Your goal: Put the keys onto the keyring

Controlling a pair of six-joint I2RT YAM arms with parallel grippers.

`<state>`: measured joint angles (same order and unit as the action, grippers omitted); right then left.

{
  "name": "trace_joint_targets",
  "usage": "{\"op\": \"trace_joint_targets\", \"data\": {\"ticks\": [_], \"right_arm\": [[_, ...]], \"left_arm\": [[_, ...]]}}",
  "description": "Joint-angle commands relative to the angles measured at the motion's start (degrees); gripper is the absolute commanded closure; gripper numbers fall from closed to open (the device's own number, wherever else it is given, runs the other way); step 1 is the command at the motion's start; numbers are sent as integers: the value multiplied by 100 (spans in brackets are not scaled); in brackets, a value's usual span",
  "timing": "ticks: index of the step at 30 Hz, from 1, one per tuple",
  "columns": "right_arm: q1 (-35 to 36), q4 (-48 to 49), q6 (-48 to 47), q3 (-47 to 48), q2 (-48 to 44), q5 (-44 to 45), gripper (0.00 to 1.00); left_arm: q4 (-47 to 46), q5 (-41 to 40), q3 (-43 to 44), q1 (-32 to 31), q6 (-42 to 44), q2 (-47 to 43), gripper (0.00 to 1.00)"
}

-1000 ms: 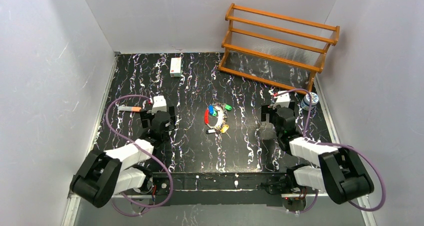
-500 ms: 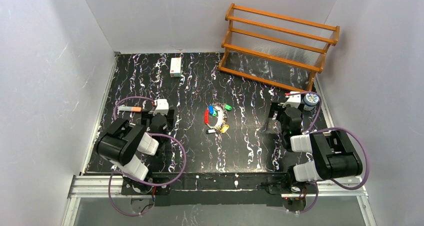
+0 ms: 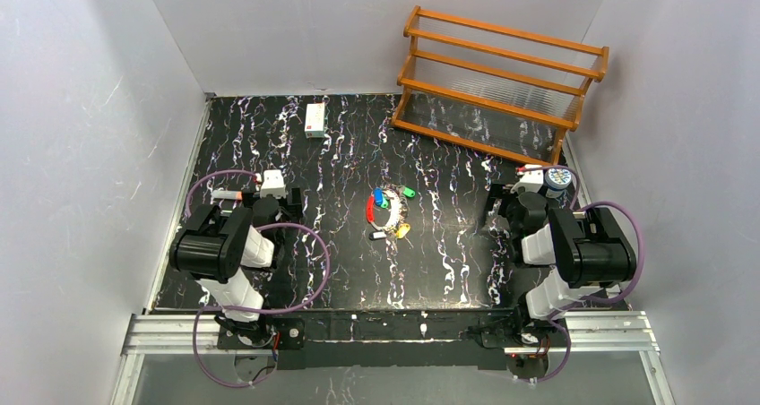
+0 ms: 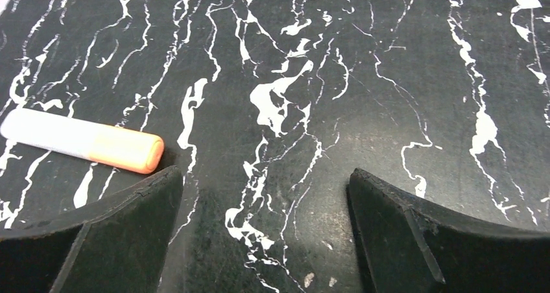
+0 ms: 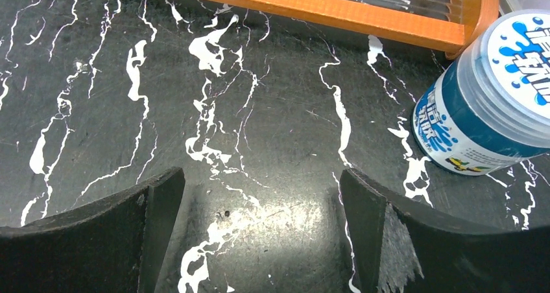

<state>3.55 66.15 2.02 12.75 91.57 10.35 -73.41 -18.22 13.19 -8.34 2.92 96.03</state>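
At the left gripper [image 4: 263, 183]: spread wide, nothing between the fingers [image 4: 117, 234], low over the black marbled table [image 4: 389, 79]. Just beside the finger at the left of the wrist view, a marker [image 4: 84, 140], flat on the table, orange end almost at the fingertip, white end pointing away to the left.

At the right gripper [image 5: 259, 176]: spread equally wide, gripping nothing, low over bare table. Off past the finger at the right of that wrist view, a blue-and-white jar [image 5: 483, 111], standing near the corner of a wooden rack [image 5: 311, 4] that runs along the far side.

Between the two arms, well apart from both: the keyring [image 3: 385, 210], flat on the middle of the table, red segment on its left, a cluster of small metal keys and tags at its near end. At its far end, the blue key [image 3: 378, 195], touching or overlapping the loop; just to the right, the green key [image 3: 409, 192]. Too small to tell whether either is threaded on.

Farther back on the left, near the rear wall, a small white box [image 3: 315, 119].
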Motion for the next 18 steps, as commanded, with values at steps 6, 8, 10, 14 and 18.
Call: {"op": "trace_joint_targets", "data": {"ticks": [6,8,10,14,18], "right_arm": [[-65,311,77,167,-9,-166,1],[-65,311,79,168,-13,-165,1],[-65,311,79,174,-15,-169,1],[-63,311,79,171,-10,-165,1],[-65,311,79,175,-12,-164,1]], "left_arm": [[68,178,87,34,-138,-22,2],[71,178,87,34,-140,-22,2],[72,178,87,34,-136,-14,2],[72,178,87,34,-138,-16,2],[137,241,148,59,-140,7,2]]}}
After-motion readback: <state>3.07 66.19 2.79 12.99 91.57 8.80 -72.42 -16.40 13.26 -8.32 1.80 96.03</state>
